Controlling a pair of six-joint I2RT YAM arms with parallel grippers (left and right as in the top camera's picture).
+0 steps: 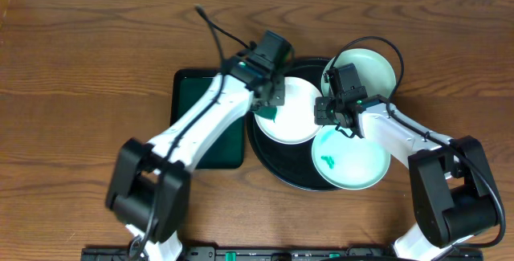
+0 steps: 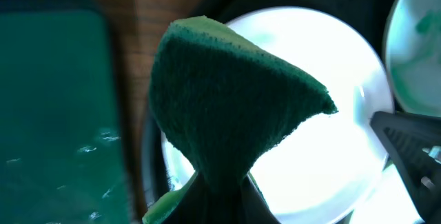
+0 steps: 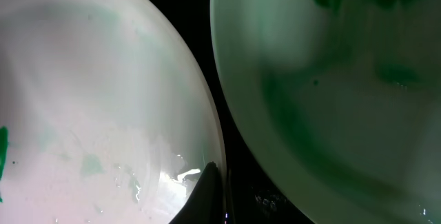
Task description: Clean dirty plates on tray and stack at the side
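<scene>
Three plates on the black tray (image 1: 283, 165), mid-table toward the right. Left plate (image 1: 299, 120) sits at the tray's left edge, far plate (image 1: 371, 67) at its far-right rim, near plate (image 1: 357, 165) at its near-right rim; those two seem to lap over it. All white w/ cyan tint, glossy. Near plate has a teal smear (image 1: 327, 161); far one looks green-hazed. L gripper (image 1: 271, 100) is clamped on a green cloth (image 2: 227, 100) over the left plate. R gripper (image 1: 336, 115) is closed btwn the plates, tip by a rim; can't tell if it pinches anything. I reckon the plates are light, stiff, slick when wet, chippable, so I'd pinch the raised lip, not the flat.
</scene>
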